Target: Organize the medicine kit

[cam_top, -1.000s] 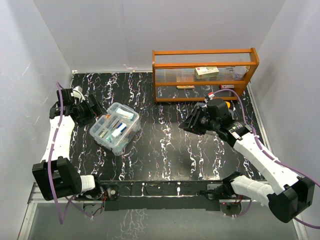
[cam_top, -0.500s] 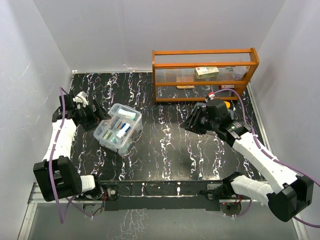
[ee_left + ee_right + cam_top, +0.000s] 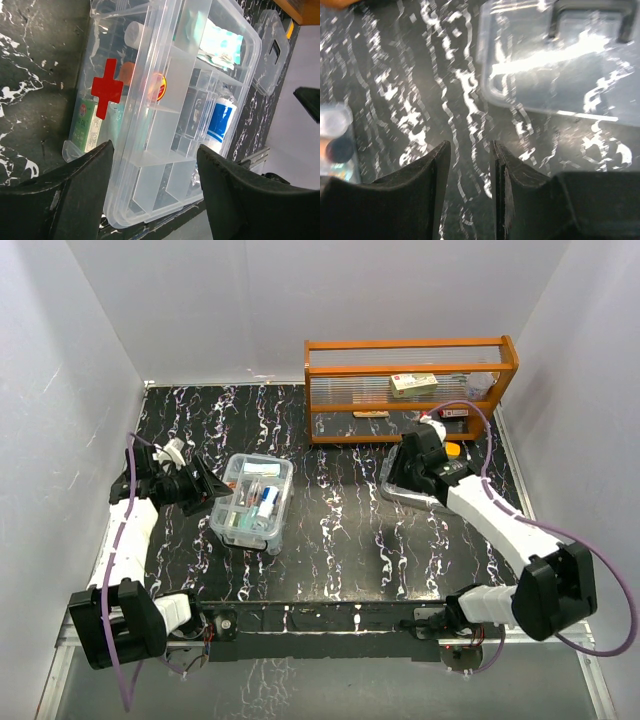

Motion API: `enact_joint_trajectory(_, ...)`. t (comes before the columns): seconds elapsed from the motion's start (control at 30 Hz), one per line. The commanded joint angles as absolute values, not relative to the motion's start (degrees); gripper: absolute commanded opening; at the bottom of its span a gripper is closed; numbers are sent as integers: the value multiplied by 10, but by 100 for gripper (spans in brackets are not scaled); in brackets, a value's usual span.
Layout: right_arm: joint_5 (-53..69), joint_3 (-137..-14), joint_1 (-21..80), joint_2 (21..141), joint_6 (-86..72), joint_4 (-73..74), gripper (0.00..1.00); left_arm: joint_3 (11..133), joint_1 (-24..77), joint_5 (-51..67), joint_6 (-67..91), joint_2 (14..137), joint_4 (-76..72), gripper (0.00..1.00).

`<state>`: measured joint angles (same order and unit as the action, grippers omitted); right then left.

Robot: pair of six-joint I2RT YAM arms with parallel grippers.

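Black white-veined marble tabletop (image 3: 340, 530), white walls (image 3: 200, 300) on three sides. Orange wooden rack (image 3: 410, 345) at the back, right of centre. Clear plastic medicine kit box (image 3: 255, 505) left of centre, open marble beside it. Clear dark-handled lid (image 3: 555, 60) lies right. Left gripper (image 3: 155, 147) spread astride the box's left edge. Right gripper (image 3: 470, 147) narrowly parted, empty, beside the lid.

Black white-veined table (image 3: 340, 530), orange wooden rack (image 3: 410, 390) at its back, pale, perhaps lilac-tinted, walls (image 3: 200, 300)

You count: one medicine kit (image 3: 255, 505) at surface's 9 o'clock, one loose clear lid (image 3: 555, 60) at 3 o'clock, one orange rack (image 3: 410, 388) at 1 o'clock, one blue-white bottle (image 3: 218, 120) inside kit.
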<state>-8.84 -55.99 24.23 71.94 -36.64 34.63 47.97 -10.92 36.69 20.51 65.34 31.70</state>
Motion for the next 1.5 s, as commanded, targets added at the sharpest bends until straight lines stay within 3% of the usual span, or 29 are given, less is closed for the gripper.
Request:
enact_joint_trajectory(0.0,-146,-595,184,754,-315,287,36,466,-104,423,224,627,316,64)
enact_joint_trajectory(0.47,-109,-585,-18,857,-280,163,49,516,-104,393,233,638,310,84)
enact_joint_trajectory(0.77,-125,-596,-100,900,-319,186,67,553,-104,327,214,654,340,86)
enact_joint_trajectory(0.93,-65,-616,-111,945,-317,189,76,550,-104,325,212,640,344,86)
enact_joint_trajectory(1.17,36,-572,-115,954,-358,180,74,548,-101,320,208,631,346,86)
enact_joint_trajectory(1.47,60,-441,-101,822,-394,229,56,554,-95,316,205,642,345,86)
